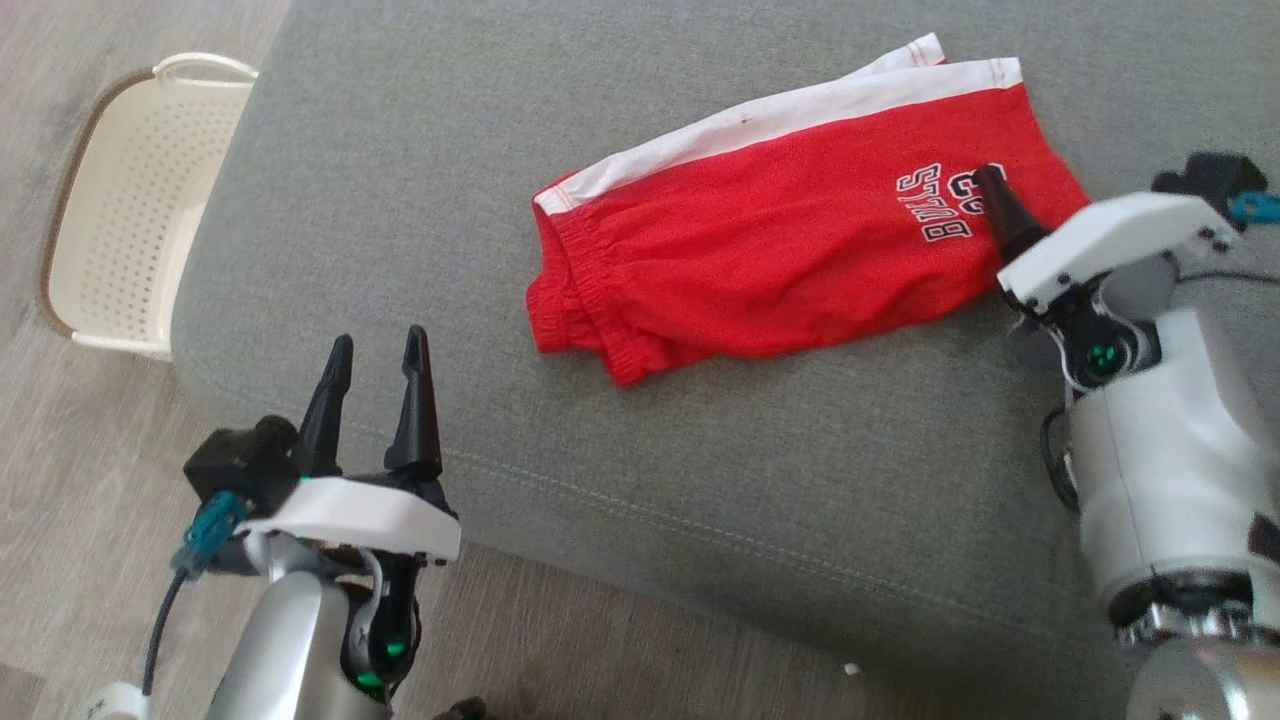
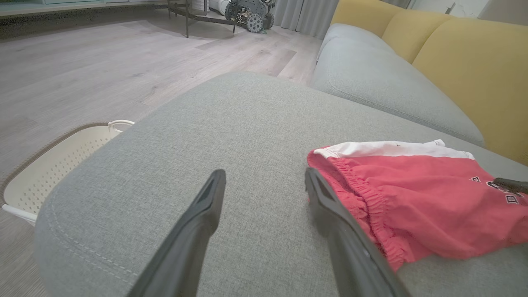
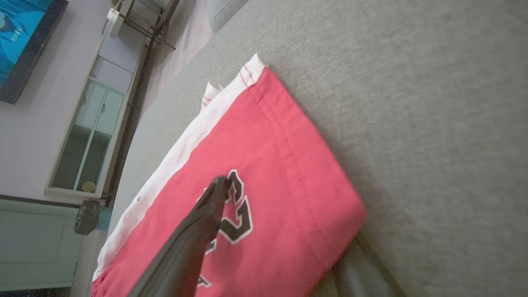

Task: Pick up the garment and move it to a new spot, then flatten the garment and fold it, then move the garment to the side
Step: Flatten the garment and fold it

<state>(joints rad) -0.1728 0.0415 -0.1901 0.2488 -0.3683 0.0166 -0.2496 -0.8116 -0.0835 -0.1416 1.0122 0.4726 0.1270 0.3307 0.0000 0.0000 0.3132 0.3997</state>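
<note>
The garment (image 1: 780,240) is a pair of red shorts with a white side band and black lettering. It lies folded on the grey sofa cushion (image 1: 450,130). My right gripper (image 1: 1000,215) is at its right end, jaws apart. One dark finger (image 3: 206,214) lies over the lettering, and the other sits low under the fabric edge at the garment (image 3: 288,165). My left gripper (image 1: 378,345) stands open near the cushion's front left edge, apart from the shorts. In the left wrist view the left gripper (image 2: 265,175) has bare cushion between its fingers, with the garment (image 2: 433,202) just to its right.
A cream perforated laundry basket (image 1: 130,200) stands on the wood floor left of the cushion, and the basket (image 2: 53,165) is by the cushion's corner. Yellow back cushions (image 2: 474,62) rise beyond the seat. Grey seat stretches behind and left of the shorts.
</note>
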